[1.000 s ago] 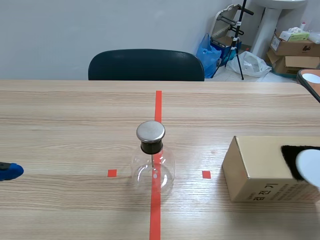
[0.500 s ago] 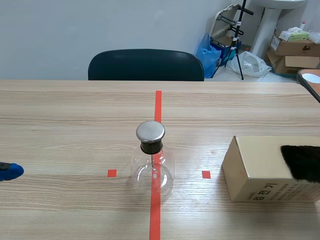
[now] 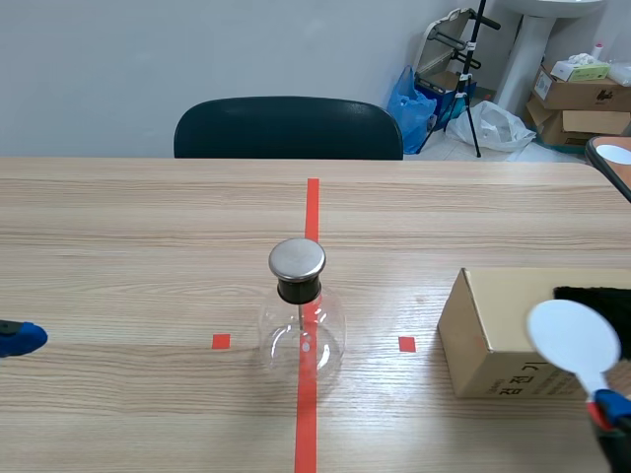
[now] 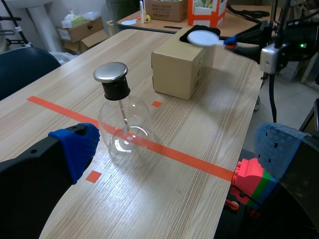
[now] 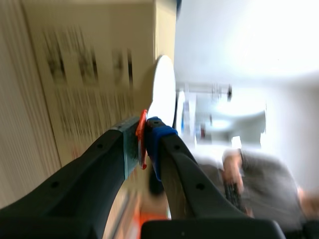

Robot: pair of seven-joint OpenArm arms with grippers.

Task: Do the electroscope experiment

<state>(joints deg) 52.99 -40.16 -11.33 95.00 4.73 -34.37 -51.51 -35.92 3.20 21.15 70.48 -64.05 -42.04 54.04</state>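
The electroscope, a clear glass flask [image 3: 302, 338] with a black neck and a round metal cap [image 3: 297, 258], stands on the red tape line at the table's middle. In the left wrist view the flask [image 4: 122, 127] stands ahead of my open left gripper [image 4: 177, 149], well clear of both fingers. My right gripper [image 3: 607, 408] at the lower right is shut on the red handle [image 5: 143, 137] of a white round disc [image 3: 574, 335]. The disc [image 4: 202, 37] hovers at the front of the cardboard box [image 3: 498, 337]. A black cloth [image 3: 596, 295] lies on the box top.
A dark chair [image 3: 288, 128] stands behind the table's far edge. Cardboard boxes and bags [image 3: 572, 94] lie on the floor at the back right. A red and green block [image 4: 250, 178] shows beyond the table's edge by my left gripper's finger. Only the left gripper's blue pad [image 3: 20, 338] shows at the left.
The white disc left the picture at the right half a second ago and is now back, lower and further left, in front of the box. The flask and left gripper have not moved.
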